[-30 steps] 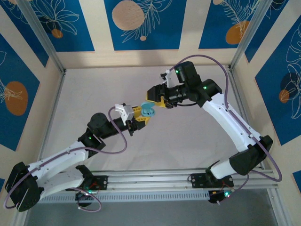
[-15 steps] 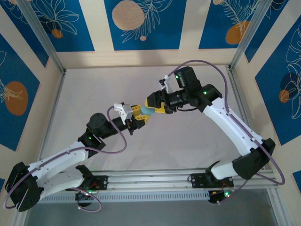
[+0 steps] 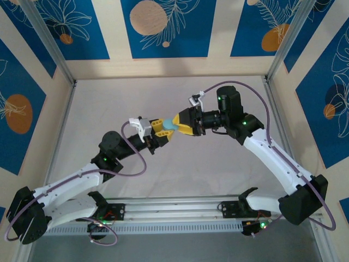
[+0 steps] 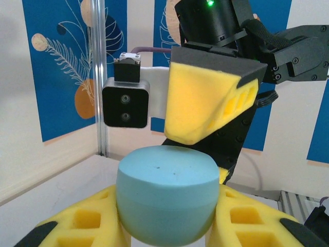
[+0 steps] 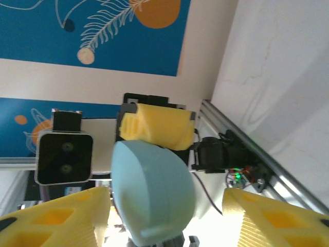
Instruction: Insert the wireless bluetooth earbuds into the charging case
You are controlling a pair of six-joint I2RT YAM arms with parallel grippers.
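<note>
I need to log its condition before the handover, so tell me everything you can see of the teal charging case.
The charging case is a small, rounded, pale teal shell. It looks like smooth matte plastic, with a faint seam running around it, and its lid appears closed. The left gripper clamps its lower half between yellow fingers. The right gripper straddles the other end with its jaws open, and one finger stands plainly apart from the case.
</note>
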